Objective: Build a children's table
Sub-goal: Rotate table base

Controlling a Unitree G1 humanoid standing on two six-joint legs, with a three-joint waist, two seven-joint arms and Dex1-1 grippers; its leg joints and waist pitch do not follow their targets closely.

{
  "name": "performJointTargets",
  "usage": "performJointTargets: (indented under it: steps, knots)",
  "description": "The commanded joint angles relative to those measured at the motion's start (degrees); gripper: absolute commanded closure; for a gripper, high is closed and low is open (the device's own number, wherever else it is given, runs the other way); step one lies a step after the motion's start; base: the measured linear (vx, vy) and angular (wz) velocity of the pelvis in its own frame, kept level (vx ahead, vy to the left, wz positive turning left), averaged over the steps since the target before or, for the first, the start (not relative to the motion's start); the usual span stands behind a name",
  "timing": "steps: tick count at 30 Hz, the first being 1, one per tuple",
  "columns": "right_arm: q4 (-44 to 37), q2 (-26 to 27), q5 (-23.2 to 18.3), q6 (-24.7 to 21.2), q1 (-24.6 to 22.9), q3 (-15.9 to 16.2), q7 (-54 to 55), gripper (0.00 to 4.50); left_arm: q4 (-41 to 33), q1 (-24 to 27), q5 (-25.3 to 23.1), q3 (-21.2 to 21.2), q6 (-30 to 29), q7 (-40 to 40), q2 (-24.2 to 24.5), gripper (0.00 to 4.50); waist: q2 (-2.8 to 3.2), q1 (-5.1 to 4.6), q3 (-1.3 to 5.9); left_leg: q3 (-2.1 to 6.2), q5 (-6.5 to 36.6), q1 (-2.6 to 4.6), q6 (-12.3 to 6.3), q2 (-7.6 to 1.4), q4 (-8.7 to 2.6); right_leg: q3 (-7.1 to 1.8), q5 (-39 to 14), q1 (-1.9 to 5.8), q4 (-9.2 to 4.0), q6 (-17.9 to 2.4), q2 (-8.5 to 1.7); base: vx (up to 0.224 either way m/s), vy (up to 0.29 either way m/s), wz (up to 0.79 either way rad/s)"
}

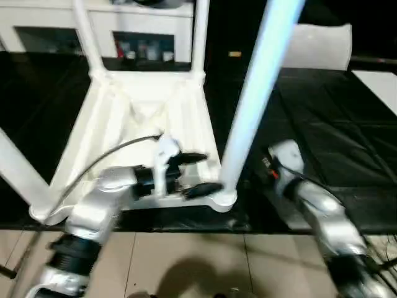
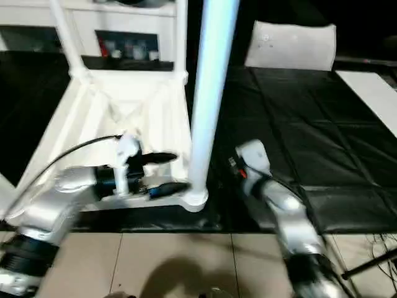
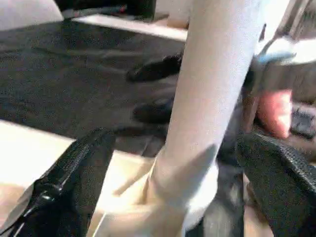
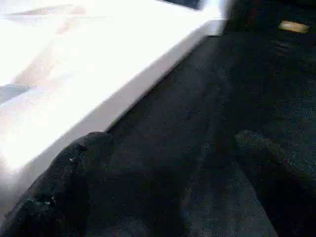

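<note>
The white tabletop (image 1: 142,105) lies underside up on the black cloth, its ribs showing. Tapered white legs stand in the corner sockets: two far ones (image 1: 87,31) (image 1: 200,31), a near left one (image 1: 18,167) and a near right one (image 1: 257,93). My left gripper (image 1: 200,174) is open at the base of the near right leg, one finger (image 3: 74,182) on each side, apart from the tube (image 3: 212,98). My right gripper (image 4: 173,187) is open low over the cloth just right of that leg, beside the tabletop's rim (image 4: 98,98). Its fingers (image 3: 153,69) show behind the leg.
White glass-door cabinets (image 1: 142,25) stand behind the table. A white padded thing (image 1: 316,46) sits at the back right, and a flat white sheet (image 1: 381,84) lies at the far right. The black cloth (image 1: 322,124) ends at the near edge above tiled floor (image 1: 186,261).
</note>
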State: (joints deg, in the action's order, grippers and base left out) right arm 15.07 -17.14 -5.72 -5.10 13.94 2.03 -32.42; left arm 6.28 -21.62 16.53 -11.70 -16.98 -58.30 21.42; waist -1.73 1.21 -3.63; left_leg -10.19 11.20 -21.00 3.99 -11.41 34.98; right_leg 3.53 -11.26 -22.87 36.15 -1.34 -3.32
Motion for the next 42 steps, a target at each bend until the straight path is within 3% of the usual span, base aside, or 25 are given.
performJointTargets:
  steps: [1, 3, 4, 7, 9, 14, 20, 32, 35, 37, 40, 42]
  knots:
    - [-7.8, -3.3, -2.9, -4.4, -2.9, -0.3, -3.6, 0.0, 2.0, -0.3, -5.1, -2.6, 4.2, 0.4, 1.8, 0.41, -0.05, 0.2, 3.5, 0.49, 11.1, 0.48, -1.83, -1.81, -4.35, -3.16, -14.7, 2.76, -5.23, -9.1, -3.91, 0.0, 0.0, 0.0]
    - [-10.2, -4.5, -3.8, -5.9, -4.2, -0.5, -4.5, 0.0, 2.7, -0.3, -6.1, -3.2, 5.4, 0.6, 2.3, 0.52, 0.03, 0.79, 3.49, 0.54, 10.8, 0.58, -1.91, -1.89, -4.38, -3.27, -14.6, 2.73, -5.24, -8.0, -3.95, 0.0, 0.0, 0.0]
    - [-16.0, -7.9, -6.1, -9.3, -7.1, -0.9, -7.3, 0.0, 4.0, -0.5, -7.5, -4.6, 6.6, -0.4, 3.2, 0.61, 0.02, 0.95, 3.57, 0.52, 10.4, 0.53, -1.99, -1.82, -4.37, -3.28, -14.4, 2.78, -5.34, -7.6, -3.93, 0.0, 0.0, 0.0]
    - [-22.5, -11.3, -8.5, -13.4, -10.2, -1.7, -10.6, 0.0, 5.4, -1.3, -7.7, -5.5, 6.0, -1.7, 3.4, 0.82, -0.12, 1.51, 3.67, 0.57, 9.4, 0.39, -2.5, -1.92, -4.37, -3.33, -12.3, 2.99, -5.07, -7.7, -4.04, 0.0, 0.0, 0.0]
    - [-26.1, -13.5, -10.1, -15.8, -11.8, -2.4, -12.7, 0.0, 7.5, -2.6, -9.5, -7.0, 5.6, -2.4, 4.0, 1.05, -0.18, 1.4, 3.67, 0.59, 9.6, 0.26, -2.38, -1.94, -4.37, -3.19, -13.0, 2.82, -5.09, -8.2, -4.25, 0.0, 0.0, 0.0]
    - [-31.5, -17.3, -12.6, -19.4, -14.4, -2.2, -15.6, 0.0, 10.2, -4.0, -10.7, -8.5, 6.3, -4.5, 4.4, 1.29, -0.5, 1.41, 3.53, 0.65, 10.1, 0.21, -2.33, -1.86, -4.26, -3.23, -16.6, 2.78, -5.57, -7.1, -4.35, 0.0, 0.0, 0.0]
    - [-36.4, -19.6, -15.7, -23.2, -16.5, -1.4, -18.4, 0.0, 13.4, -5.8, -12.6, -9.9, 7.0, -5.3, 4.4, 1.82, -0.38, 1.65, 3.49, 0.7, 10.7, 0.39, -2.49, -1.95, -4.24, -3.17, -17.3, 2.59, -5.7, -7.2, -4.38, 0.0, 0.0, 0.0]
    - [-37.8, -21.2, -16.7, -24.8, -17.8, 0.4, -20.4, 0.0, 15.5, -6.9, -12.8, -10.2, 7.0, -7.6, 4.1, 2.91, -0.55, 2.05, 3.55, 0.74, 9.9, 0.29, -2.17, -1.97, -4.2, -3.11, -16.9, 2.68, -5.59, -7.5, -4.55, 0.0, 0.0, 0.0]
    - [-37.6, -21.2, -16.8, -24.8, -17.7, 0.5, -20.5, 0.0, 15.4, -6.8, -12.7, -10.5, 6.8, -8.2, 4.2, 2.97, -0.59, 2.08, 3.59, 0.75, 9.8, 0.25, -2.21, -1.95, -4.18, -3.12, -16.5, 2.74, -5.55, -7.6, -4.61, 0.0, 0.0, 0.0]
    - [-36.2, -21.2, -16.4, -23.8, -17.5, 1.1, -20.6, 0.0, 15.6, -6.6, -13.0, -10.8, 6.7, -8.7, 4.4, 3.32, -0.82, 2.02, 3.62, 0.73, 9.5, 0.21, -2.26, -1.97, -4.17, -3.09, -16.2, 2.77, -5.48, -7.6, -4.57, 0.0, 0.0, 0.0]
    - [-33.8, -20.9, -15.5, -22.1, -17.1, 1.8, -21.0, 0.0, 16.0, -6.6, -13.5, -11.0, 6.7, -9.0, 4.5, 3.4, -0.69, 2.01, 3.62, 0.72, 9.8, 0.3, -2.16, -1.99, -4.18, -3.08, -15.9, 2.65, -5.54, -8.1, -4.62, 0.0, 0.0, 0.0]
    - [-32.5, -20.7, -15.0, -21.1, -17.0, 2.1, -21.4, 0.0, 16.1, -6.7, -13.8, -11.3, 6.4, -9.5, 4.6, 3.68, -0.7, 1.99, 3.6, 0.76, 10.7, 0.38, -1.98, -2.05, -4.24, -3.06, -16.6, 2.64, -5.59, -8.0, -4.6, 0.0, 0.0, 0.0]
